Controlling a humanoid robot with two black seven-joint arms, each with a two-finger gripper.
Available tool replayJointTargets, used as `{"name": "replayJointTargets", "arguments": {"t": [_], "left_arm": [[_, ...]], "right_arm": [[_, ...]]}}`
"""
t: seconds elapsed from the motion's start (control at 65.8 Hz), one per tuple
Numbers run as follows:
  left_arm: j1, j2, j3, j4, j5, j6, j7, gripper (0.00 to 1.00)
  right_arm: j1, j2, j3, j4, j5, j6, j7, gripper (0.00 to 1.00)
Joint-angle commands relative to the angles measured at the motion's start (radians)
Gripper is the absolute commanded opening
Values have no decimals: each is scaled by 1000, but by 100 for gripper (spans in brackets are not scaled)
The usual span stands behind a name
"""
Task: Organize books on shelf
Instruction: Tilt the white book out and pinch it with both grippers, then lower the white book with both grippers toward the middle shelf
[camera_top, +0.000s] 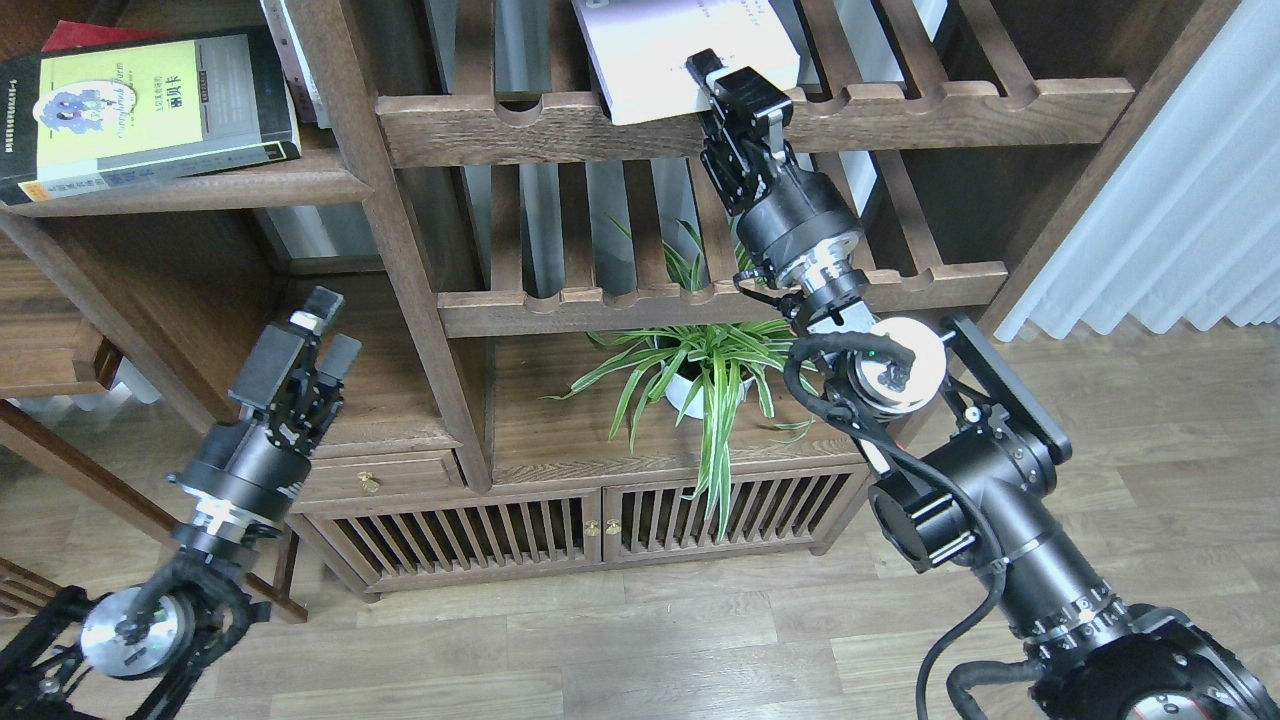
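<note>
The books in view include a white-lilac book (680, 50) on the upper slatted rack (760, 110), and a black book with lime-green panel (140, 110) lying flat on the solid shelf (200, 190) at left over a red book (95, 35). Right claw (712, 85) seems to pinch the white book's near right corner; the book extends up-left from it. Left claw (325, 330) hangs open, empty, below the shelf.

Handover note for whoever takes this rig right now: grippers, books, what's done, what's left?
Right gripper: shut on the near corner of the white book, which lies on the upper slatted rack.
Left gripper: open, empty, hanging low at left.
Black book: flat on the shelf, upper left, with a red book beneath it.
Left: carry the white book to that shelf.
</note>
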Motion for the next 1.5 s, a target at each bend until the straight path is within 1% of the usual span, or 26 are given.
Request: {"name": "replayJointTargets", "arguments": {"t": [0.0, 0.061, 0.167, 0.213, 0.258, 0.273, 0.304, 0.365, 0.38, 0.395, 0.441, 0.577, 0.653, 0.684, 0.699, 0.714, 0.851, 0.972, 1.063, 1.322, 1.489], "left_arm": [[-3, -54, 18, -4, -3, 0, 1, 98], [-10, -85, 23, -11, -3, 0, 3, 97], [-13, -97, 29, -14, -3, 0, 9, 96], [-14, -94, 40, -14, -5, 0, 9, 96], [-19, -94, 45, -14, -5, 0, 9, 96], [-25, -94, 46, -14, -6, 0, 7, 96], [-30, -94, 46, -16, -8, 0, 7, 96], [-45, -94, 49, -17, -15, 0, 7, 96], [-45, -94, 49, -17, -16, 0, 7, 96], [-48, -94, 51, -20, -17, 0, 7, 96], [-51, -94, 54, -30, -17, 0, 6, 96], [-53, -90, 58, -37, -19, 0, 6, 96], [-54, -85, 71, -37, -19, 0, 9, 95], [-56, -85, 72, -37, -19, 0, 11, 95], [-60, -81, 75, -37, -19, 0, 18, 95], [-62, -76, 75, -37, -19, 0, 18, 95], [-79, -33, 98, -37, -19, 0, 20, 94], [-83, 39, 140, -37, -20, 0, 34, 89], [-88, 80, 173, -37, -22, 0, 35, 90], [-80, 140, 184, -37, -23, 0, 29, 90], [-65, 140, 206, -39, -29, 0, 21, 90]], "right_arm": [[-54, 0, 5, 38, 45, 98, -14, 4], [-92, 0, 4, 78, 56, 127, -17, 4], [-161, 0, 2, 135, 59, 150, -22, 4], [-197, 0, 2, 155, 59, 173, -36, 4], [-230, 0, 2, 166, 61, 202, -60, 4], [-249, 0, 2, 173, 64, 220, -80, 4], [-263, 0, 2, 178, 65, 234, -94, 4], [-316, 0, -1, 196, 68, 298, -149, 4], [-321, 0, -2, 200, 68, 305, -152, 4], [-338, 0, -4, 206, 68, 306, -164, 4], [-370, 0, -9, 218, 70, 306, -181, 4], [-424, 0, -15, 223, 68, 306, -203, 4], [-456, 0, -32, 223, 68, 306, -241, 4], [-468, 0, -41, 223, 68, 306, -264, 4], [-485, 0, -53, 223, 70, 306, -293, 4], [-488, 0, -55, 223, 68, 306, -298, 4], [-511, -9, -59, 221, 68, 306, -306, 4], [-528, -21, -84, 216, 68, 306, -327, 5], [-533, -38, -107, 213, 68, 306, -329, 5], [-553, -51, -130, 189, 67, 306, -332, 5], [-554, -45, -131, 155, 62, 306, -335, 5]]}}
